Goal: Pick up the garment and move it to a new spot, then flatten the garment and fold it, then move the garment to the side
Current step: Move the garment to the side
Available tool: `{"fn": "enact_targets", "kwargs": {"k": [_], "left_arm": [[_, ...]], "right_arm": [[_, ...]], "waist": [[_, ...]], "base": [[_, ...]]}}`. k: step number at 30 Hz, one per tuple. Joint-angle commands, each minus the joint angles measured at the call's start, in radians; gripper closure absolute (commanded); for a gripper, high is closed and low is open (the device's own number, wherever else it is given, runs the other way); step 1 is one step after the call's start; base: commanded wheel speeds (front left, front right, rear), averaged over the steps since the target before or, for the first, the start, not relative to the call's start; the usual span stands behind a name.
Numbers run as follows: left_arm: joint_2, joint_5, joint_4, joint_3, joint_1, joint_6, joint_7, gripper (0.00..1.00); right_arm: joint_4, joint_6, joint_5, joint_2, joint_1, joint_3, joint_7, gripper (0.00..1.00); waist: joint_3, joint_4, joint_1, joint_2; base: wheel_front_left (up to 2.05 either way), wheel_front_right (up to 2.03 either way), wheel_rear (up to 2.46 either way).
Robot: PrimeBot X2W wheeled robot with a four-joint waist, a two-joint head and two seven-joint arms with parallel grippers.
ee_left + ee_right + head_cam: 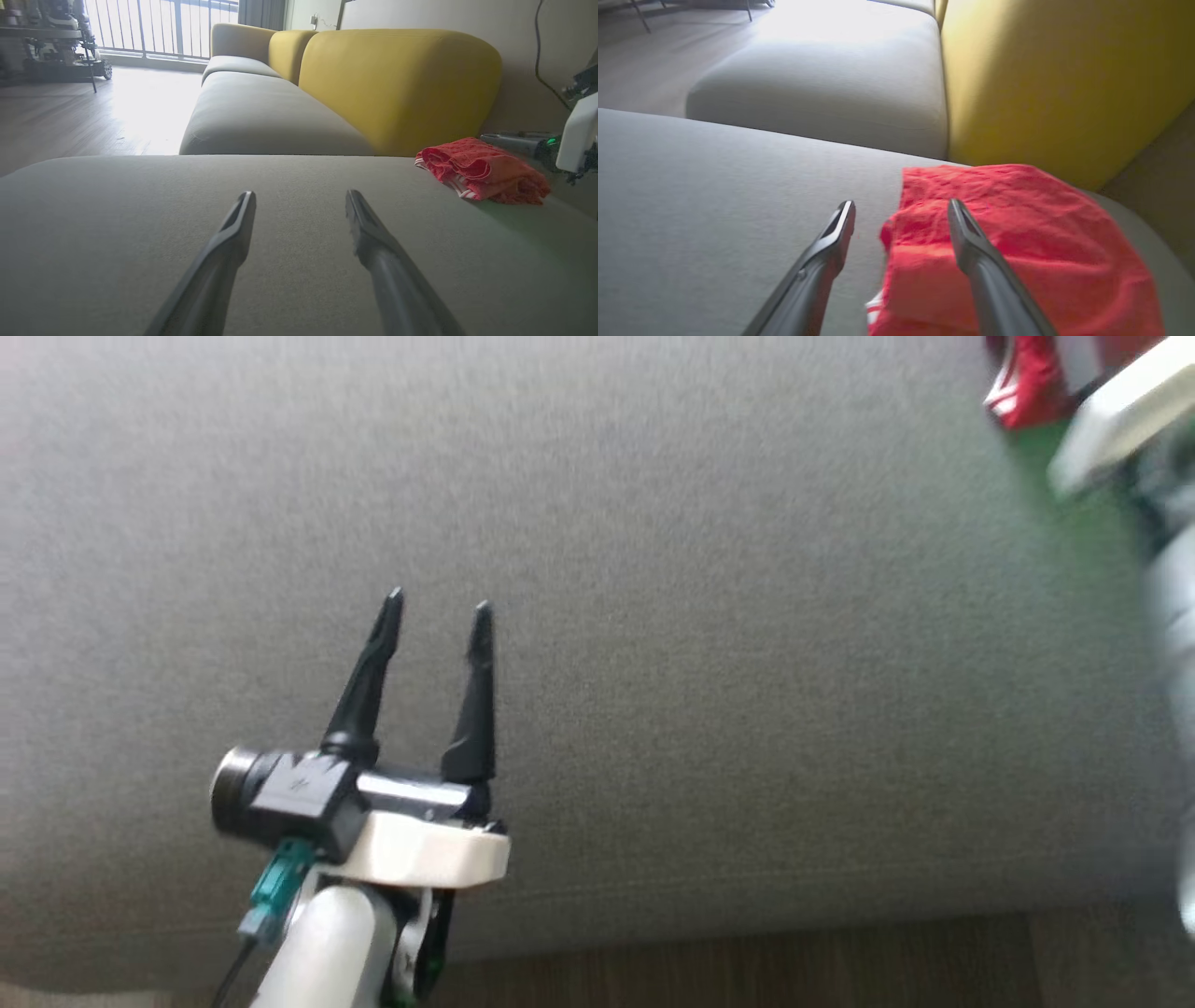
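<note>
Head view, left gripper [439,600]: its two dark fingers stood apart with nothing between them, over the grey cushion [747,663]
Head view, garment [1027,383]: a blurry bit of red at the top right corner
Left wrist view, garment: a small red heap on the cushion, well apart from the left gripper, near the yellow backrest [397,84]
Right wrist view, right gripper [901,203]: jaws wide apart, holding nothing; the garment lay on the cushion under one finger
</note>
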Motion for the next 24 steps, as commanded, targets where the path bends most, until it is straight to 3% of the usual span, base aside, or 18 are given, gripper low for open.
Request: {"fn": "enact_targets", "kwargs": {"k": [1,5,13,18,24], "left_arm": [[-0.002,-0.016,-0.025,0.04,0.008,0.015,-0.005,0.0],[-0.002,-0.066,-0.006,0.069,0.052,0.055,-0.005,0.0],[-0.002,-0.152,0.033,0.126,0.139,0.101,-0.005,0.0],[-0.002,-0.099,0.014,0.173,0.205,0.127,-0.005,0.0],[-0.002,-0.027,-0.036,0.209,0.279,0.1,-0.005,0.0]], "right_arm": [[-0.061,0.0,0.015,0.037,0.047,0.017,-0.015,0.0],[-0.318,0.0,0.089,0.121,0.256,0.052,-0.017,0.0],[-0.812,0.0,0.153,0.193,0.754,0.076,-0.017,0.0],[-1.02,0.0,0.092,0.22,0.963,0.019,-0.017,0.0],[-1.232,0.0,0.063,0.247,1.148,-0.089,-0.017,0.0]], "waist": [[-0.067,-0.007,0.0,-0.0001],[-0.145,-0.012,0.0,-0.0001],[-0.294,-0.003,0.0,-0.0001],[-0.378,0.002,0.0,-0.0001],[-0.436,0.012,0.0,-0.0001]], "base": [[0.0,0.0,0.0],[0.0,0.0,0.0],[0.0,0.0,0.0],[0.0,0.0,0.0],[0.0,0.0,0.0]]}}
